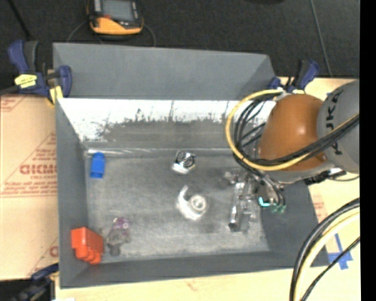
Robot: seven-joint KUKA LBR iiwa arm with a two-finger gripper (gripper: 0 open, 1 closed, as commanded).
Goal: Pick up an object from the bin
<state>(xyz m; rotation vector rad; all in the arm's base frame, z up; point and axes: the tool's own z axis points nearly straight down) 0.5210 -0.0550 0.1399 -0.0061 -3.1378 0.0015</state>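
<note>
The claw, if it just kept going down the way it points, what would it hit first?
Probably the bin's bare grey floor; nothing lies under the claw. The whitish round thing sits apart, to the view's left. Depth is unclear.

There are five small things in the grey bin [72,180]. One is a white round thing [193,204], near the middle. One shiny silver thing [184,162] lies just above it. One blue block [97,165] is far to its left and higher up. One orange block [86,244] sits far to its left and lower down. One little purple thing [118,229] lies between the orange block and the white round thing.
</note>
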